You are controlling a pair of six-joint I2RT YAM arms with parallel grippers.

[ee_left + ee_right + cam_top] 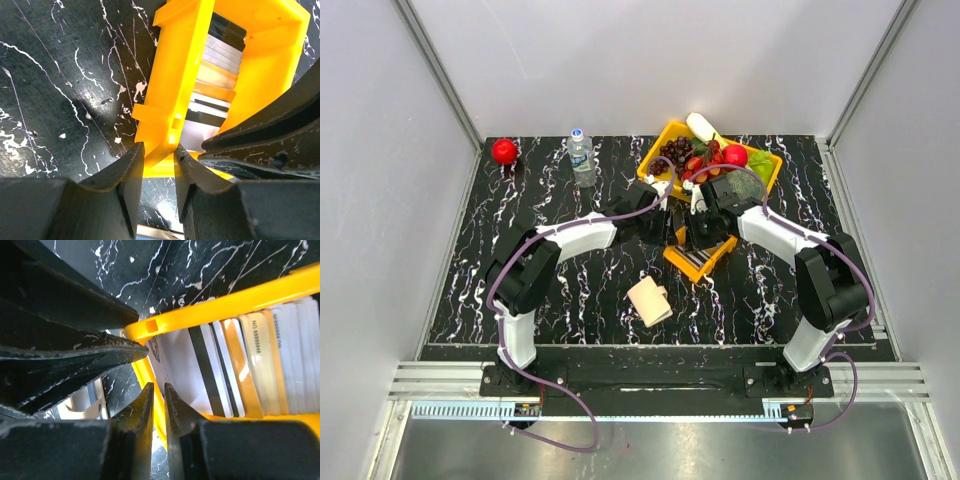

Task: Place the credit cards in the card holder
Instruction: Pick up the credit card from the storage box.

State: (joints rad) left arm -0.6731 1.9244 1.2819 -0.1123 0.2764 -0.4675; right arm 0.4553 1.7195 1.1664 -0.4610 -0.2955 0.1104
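The credit cards [701, 257] stand packed on edge in a small orange tray [676, 259] at mid-table; silver, white and dark edges show in the wrist views [220, 55] [250, 355]. The tan card holder [650, 300] lies apart, nearer the arms, with neither gripper at it. My left gripper [672, 238] [159, 155] is shut on the orange tray's [170, 75] far side. My right gripper [702, 236] [159, 387] is just above the orange tray's [225, 295] end wall beside the end white card, its jaws nearly together.
A large yellow tray [767, 177] of fruit sits right behind the grippers. A water bottle [582, 157] and a red apple [504, 151] stand at the back left. The two wrists crowd each other over the small tray.
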